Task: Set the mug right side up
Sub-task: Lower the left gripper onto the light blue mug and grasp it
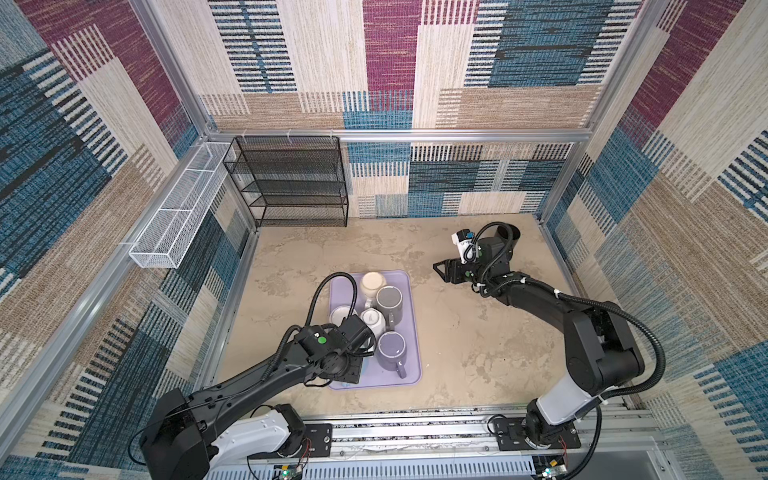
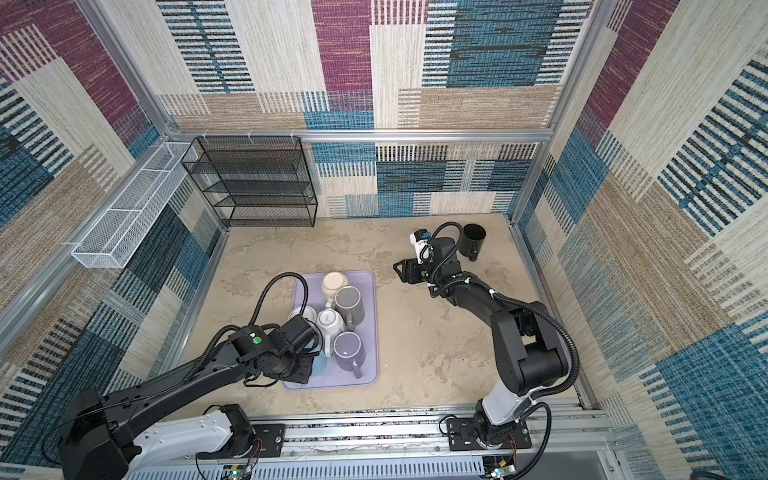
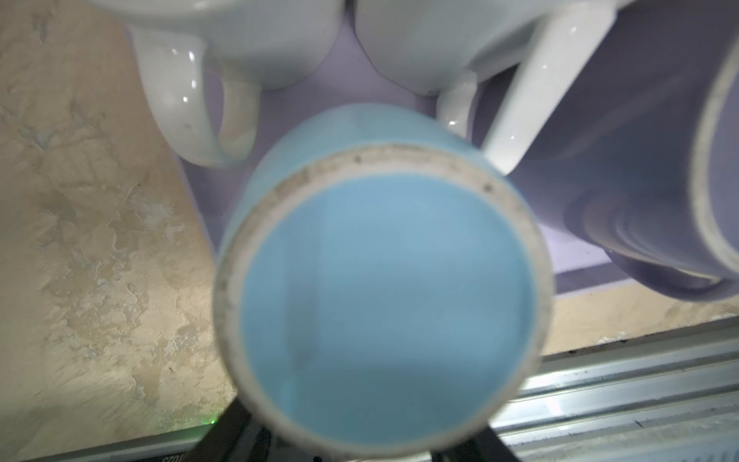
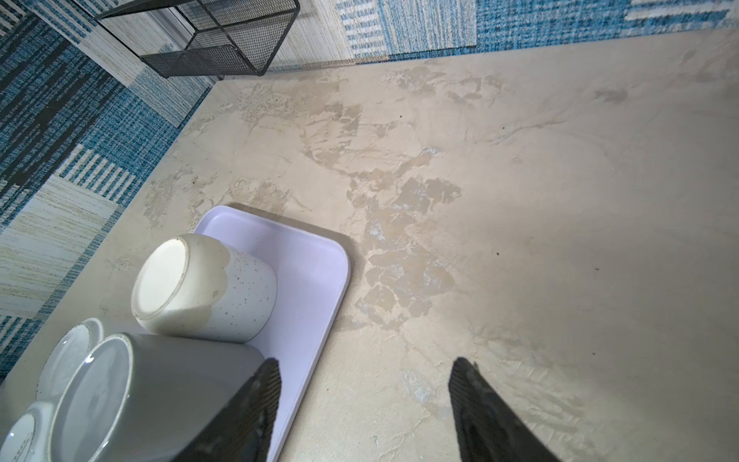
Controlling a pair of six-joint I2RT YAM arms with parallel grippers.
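Observation:
A light blue mug [image 3: 384,280] stands upside down at the near left of the lavender tray [image 1: 412,332], its base filling the left wrist view. In both top views only a sliver of this mug [image 1: 365,366] [image 2: 317,365] shows under the left arm. My left gripper [image 3: 360,450] [image 1: 353,370] reaches down over it with a dark finger [image 3: 224,434] at each side of the mug's body; whether they touch it is hidden. My right gripper [image 4: 364,368] [image 1: 438,268] hangs open and empty over the bare table, right of the tray's far end.
Crowded on the tray are a cream speckled mug [image 1: 374,284], a grey mug [image 1: 389,303], two white mugs [image 1: 372,320] and a purple mug [image 1: 392,351]. A black mug [image 2: 473,239] stands at the back right. A black wire shelf [image 1: 291,183] and a white mesh basket [image 1: 178,208] line the back left.

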